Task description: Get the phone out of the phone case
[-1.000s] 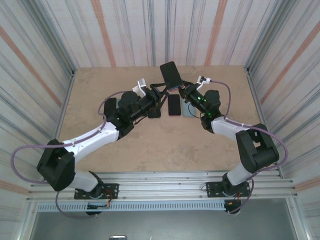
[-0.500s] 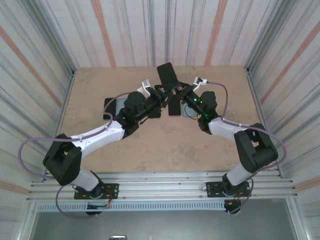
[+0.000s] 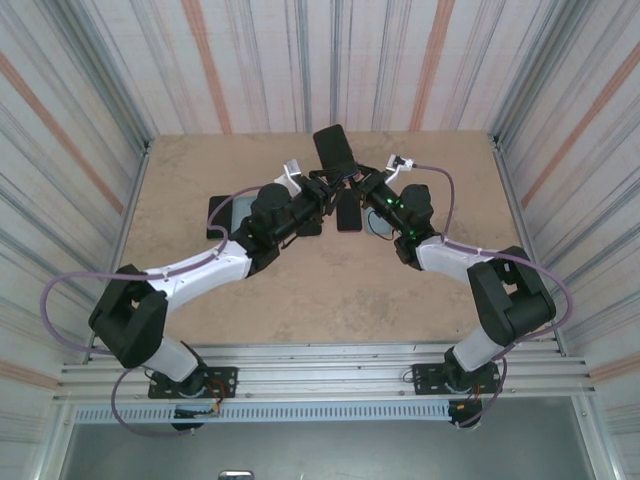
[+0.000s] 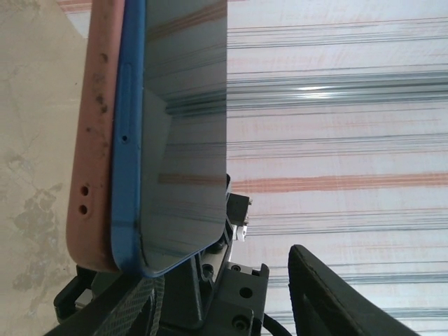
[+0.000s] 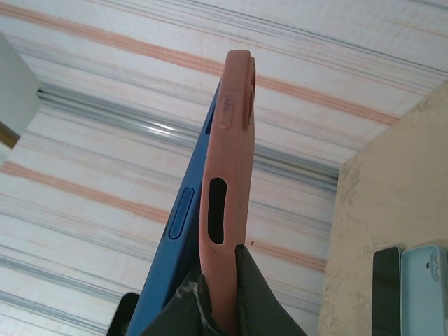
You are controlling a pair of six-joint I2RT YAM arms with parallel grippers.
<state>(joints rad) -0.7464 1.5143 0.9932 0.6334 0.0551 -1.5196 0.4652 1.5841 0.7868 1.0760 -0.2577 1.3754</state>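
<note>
Phone (image 4: 185, 140) stands upright, pink case (image 4: 94, 140) clenched below in our right claw (image 5: 220, 283); our closing left claw (image 4: 224, 269) hovers beside it.

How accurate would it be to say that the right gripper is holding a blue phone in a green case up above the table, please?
One detail is wrong: the case is salmon pink, not green. The right wrist view shows the right gripper shut on the pink case, with the blue phone in it, held up above the table.
</note>
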